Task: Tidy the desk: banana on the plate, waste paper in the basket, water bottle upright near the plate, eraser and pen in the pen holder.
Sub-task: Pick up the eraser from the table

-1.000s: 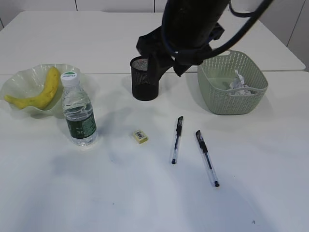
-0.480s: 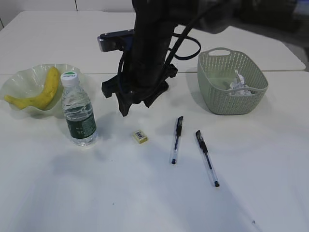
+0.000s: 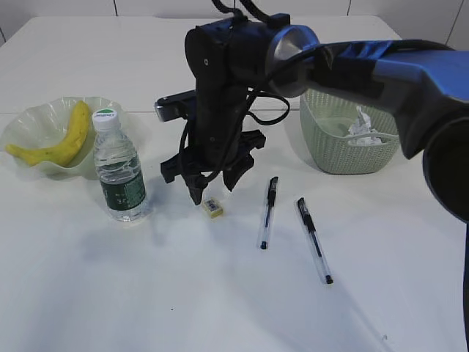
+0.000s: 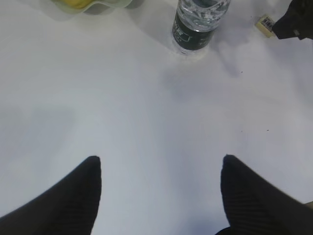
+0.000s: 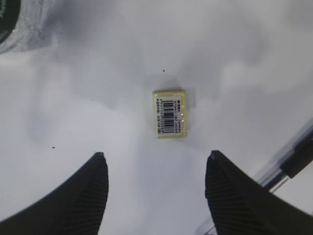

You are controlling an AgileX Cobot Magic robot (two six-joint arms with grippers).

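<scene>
A small yellow eraser (image 3: 212, 207) (image 5: 169, 113) lies on the white table, label up. My right gripper (image 3: 211, 191) (image 5: 155, 159) hangs open just above it, fingers to either side, touching nothing. Two pens (image 3: 268, 213) (image 3: 314, 240) lie to its right. The banana (image 3: 58, 141) rests on the pale green plate (image 3: 22, 121). The water bottle (image 3: 121, 170) (image 4: 198, 24) stands upright beside the plate. Waste paper (image 3: 364, 128) sits in the green basket (image 3: 344, 158). The pen holder is hidden behind the right arm. My left gripper (image 4: 159, 164) is open over bare table.
The right arm (image 3: 223, 81) reaches across the middle from the back right. In the right wrist view one pen (image 5: 288, 166) runs close past the right finger, and the bottle's base (image 5: 19, 24) shows at the top left.
The right arm has swung from the back by the pen holder forward, left and down, ending over the eraser. The objects on the table have not moved.
</scene>
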